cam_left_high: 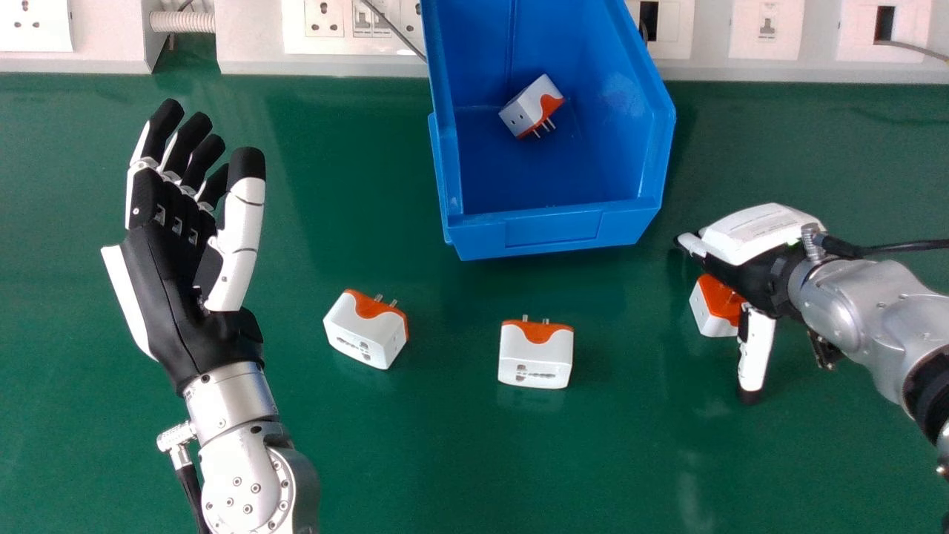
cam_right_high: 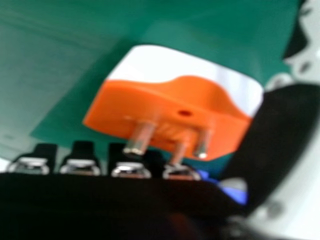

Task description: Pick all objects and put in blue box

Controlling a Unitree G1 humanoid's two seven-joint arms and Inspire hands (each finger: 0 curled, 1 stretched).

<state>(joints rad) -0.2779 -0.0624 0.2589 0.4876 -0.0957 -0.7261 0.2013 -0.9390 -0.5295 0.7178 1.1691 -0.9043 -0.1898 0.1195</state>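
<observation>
plug adapter [cam_left_high: 713,302], white and orange, lies at the right robot hand [cam_left_high: 767,278], between its thumb and fingers, which are spread rather than pinching; i cannot tell if they touch it. two more, a left adapter [cam_left_high: 367,330] and a middle adapter [cam_left_high: 535,356], sit apart on the green counter [cam_left_high: 415,460]. another adapter [cam_left_high: 530,107] lies tilted inside the blue box [cam_left_high: 552,230]. the left robot hand [cam_left_high: 167,274] is open, left of the box.

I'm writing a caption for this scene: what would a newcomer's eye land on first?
Probably the big blue box at the far edge of the green table, an orange-and-white adapter inside. Next, the black-and-white left robot hand, on the view's left.
</observation>
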